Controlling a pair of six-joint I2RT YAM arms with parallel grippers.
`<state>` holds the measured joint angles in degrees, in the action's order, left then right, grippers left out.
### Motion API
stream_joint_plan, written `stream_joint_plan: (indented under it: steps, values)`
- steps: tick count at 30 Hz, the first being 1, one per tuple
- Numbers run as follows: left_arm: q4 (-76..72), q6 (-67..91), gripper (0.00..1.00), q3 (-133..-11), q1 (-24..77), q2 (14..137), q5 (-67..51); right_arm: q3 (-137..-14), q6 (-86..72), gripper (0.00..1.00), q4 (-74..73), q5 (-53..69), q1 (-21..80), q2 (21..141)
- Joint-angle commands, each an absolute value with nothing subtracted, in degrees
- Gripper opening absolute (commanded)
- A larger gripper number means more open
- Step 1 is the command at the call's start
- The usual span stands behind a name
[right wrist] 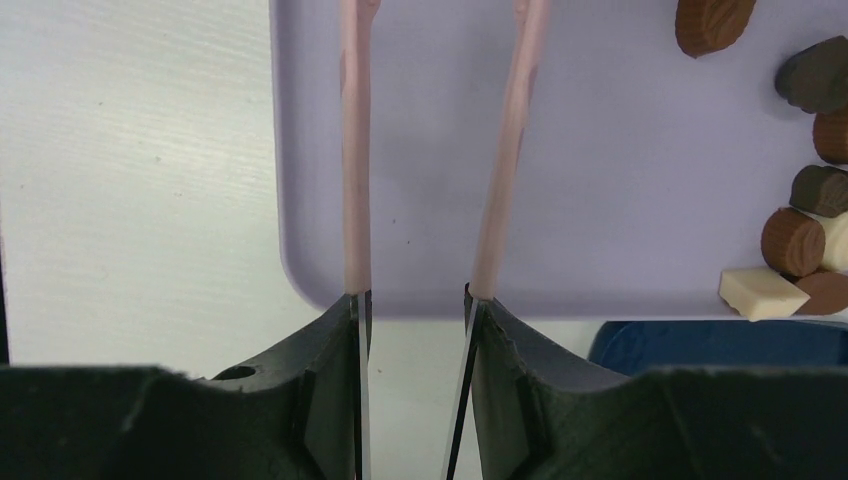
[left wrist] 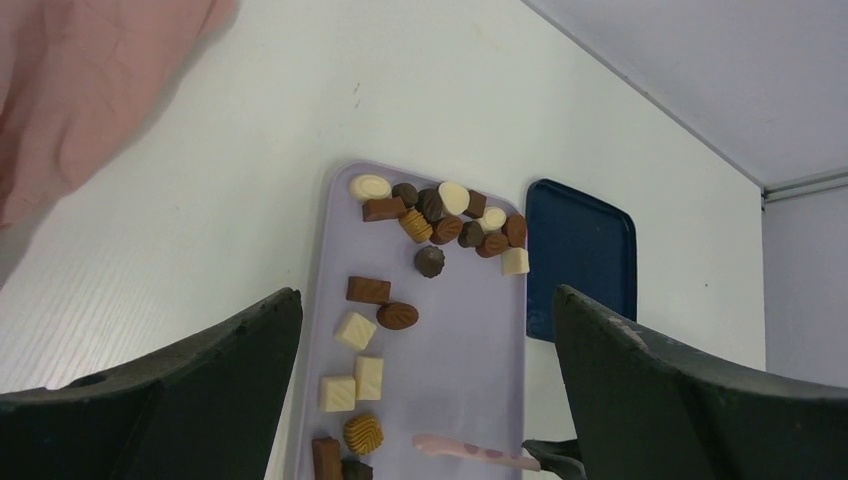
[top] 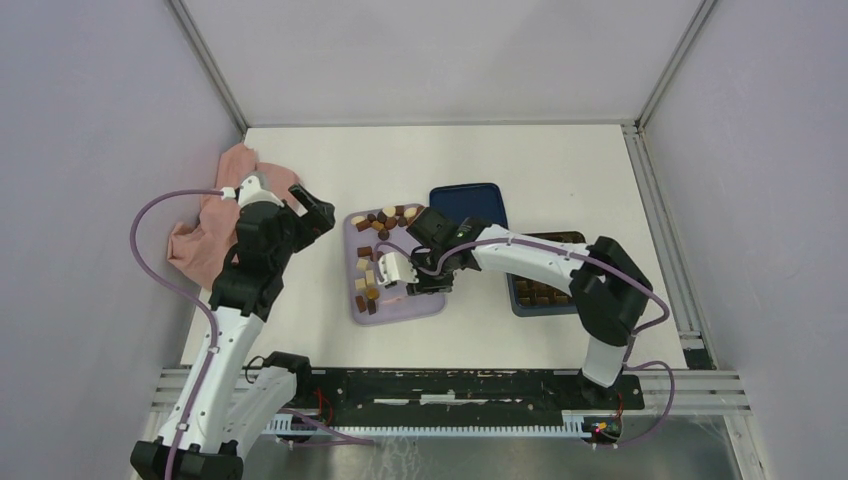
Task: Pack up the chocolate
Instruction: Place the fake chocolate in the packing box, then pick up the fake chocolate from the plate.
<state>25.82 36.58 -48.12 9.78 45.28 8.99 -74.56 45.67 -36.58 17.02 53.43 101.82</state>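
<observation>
The small bite-size chocolate pieces (left wrist: 430, 262), dark brown, mid brown and cream-white, all lie on the flat lilac plastic tray (left wrist: 470, 360) at the middle of the white table (top: 400, 170). One cluster crowds the tray's far end and a looser line runs down its left side.

The right gripper (right wrist: 412, 300) reaches in from the right. It is clamped on a pair of thin pink tongs (right wrist: 355, 150), one black finger pressing each arm from outside. The tongs' two arms stand apart over bare tray (nothing lies between them), and the nearest pieces sit just left of their tips.

The left gripper (left wrist: 425, 292) hangs above the table left of the tray, its fingers spread wide and holding nothing.

A flat dark blue rounded lid (left wrist: 580, 250) lies just beside the tray's far right corner. The dark blue box (top: 527, 303) with brown grid compartments sits further right, partly hidden under the right arm, so I cannot tell what its cells contain. A crumpled pink cloth (top: 215, 225) lies at the table's left edge.
</observation>
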Motion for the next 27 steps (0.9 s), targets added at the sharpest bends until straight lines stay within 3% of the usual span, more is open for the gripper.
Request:
stream_joint_plan:
  steps: [1,27]
  values:
    - [26.63,37.90,0.99,-47.83,9.84,43.76,10.80,-79.56,42.39,0.44,-35.99,15.40,54.12,104.98]
    - [26.61,38.59,0.99,-45.38,9.93,40.37,11.51,-87.84,41.68,0.41,-40.99,8.92,56.89,114.25]
